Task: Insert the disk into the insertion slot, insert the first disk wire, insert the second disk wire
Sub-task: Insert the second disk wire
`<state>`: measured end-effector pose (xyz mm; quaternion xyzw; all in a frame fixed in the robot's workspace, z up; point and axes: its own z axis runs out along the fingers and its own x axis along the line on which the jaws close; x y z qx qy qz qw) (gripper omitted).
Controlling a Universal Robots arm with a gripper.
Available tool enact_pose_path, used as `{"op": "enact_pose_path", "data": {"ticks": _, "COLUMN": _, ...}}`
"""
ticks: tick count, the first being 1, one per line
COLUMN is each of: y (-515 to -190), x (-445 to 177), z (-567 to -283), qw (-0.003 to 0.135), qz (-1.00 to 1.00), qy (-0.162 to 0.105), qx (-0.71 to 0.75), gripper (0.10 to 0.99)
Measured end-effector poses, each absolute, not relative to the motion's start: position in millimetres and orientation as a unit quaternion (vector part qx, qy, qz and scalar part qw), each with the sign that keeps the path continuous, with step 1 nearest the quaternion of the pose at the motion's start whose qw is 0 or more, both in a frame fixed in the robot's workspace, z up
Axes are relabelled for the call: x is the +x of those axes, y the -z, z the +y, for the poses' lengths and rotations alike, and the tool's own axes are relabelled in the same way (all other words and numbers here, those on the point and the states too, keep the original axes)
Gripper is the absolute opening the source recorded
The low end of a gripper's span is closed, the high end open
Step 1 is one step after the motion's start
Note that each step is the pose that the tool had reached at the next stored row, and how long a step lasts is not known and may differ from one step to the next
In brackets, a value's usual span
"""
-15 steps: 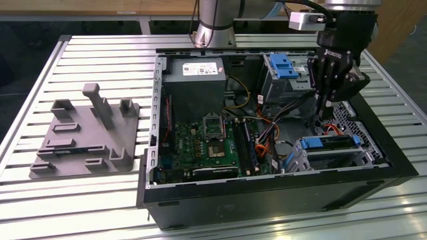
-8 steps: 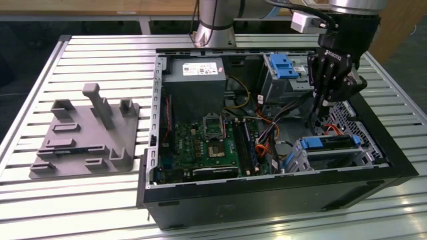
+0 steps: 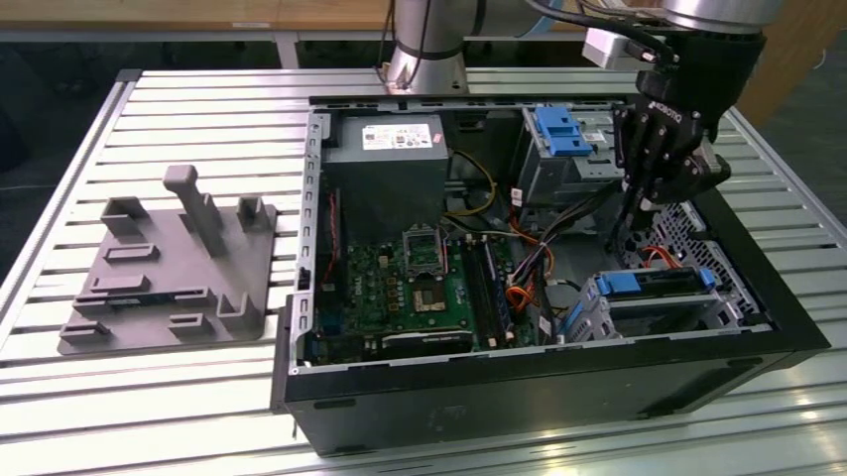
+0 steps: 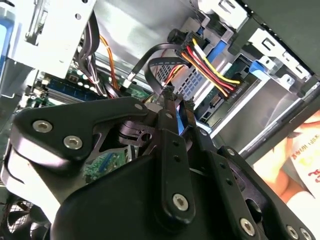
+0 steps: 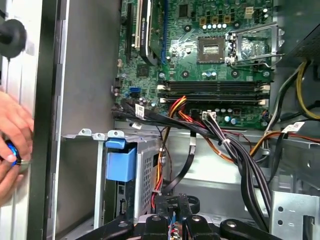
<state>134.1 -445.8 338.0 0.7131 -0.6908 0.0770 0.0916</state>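
Where the disk point(image 3: 658, 282) sits, exterior view: seated in the low metal cage point(image 3: 675, 315) at the exterior view's right, blue end facing the case's middle, where wires can reach it.
Gripper point(image 3: 625, 233), exterior view: dipped just beside that blue end.
Gripper point(image 4: 175, 100), second wrist view: clenched on the wire point(image 4: 210, 62), plug end forward, I judge.
Hand point(image 5: 12, 135), first wrist view: outside the case point(image 5: 50, 125) wall, apart from the gripper.

Disk point(image 3: 656, 284) frame: smooth bright blue plastic. Insertion slot point(image 3: 668, 317): bare silver perforated sheet metal. Pincer point(image 4: 177, 100): matt black, shiny screw heads. Surface point(image 3: 198, 397): ribbed, reflective aluminium. Fixture block point(image 3: 166, 273): matt grey plastic.
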Motion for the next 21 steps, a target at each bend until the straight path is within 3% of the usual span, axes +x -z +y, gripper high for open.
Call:
{"op": "enact_pose_path", "data": {"ticks": 6, "y": -338, "x": 135, "z": -453, "qw": 0.084, "qz": -0.692, "qy": -0.068, "qx": 0.714, "gripper": 0.200}}
{"op": "enact_pose_path", "data": {"ticks": 21, "y": -338, "x": 148, "z": -458, "qw": 0.082, "qz": -0.700, "qy": -0.053, "qx": 0.708, "gripper": 0.200}}
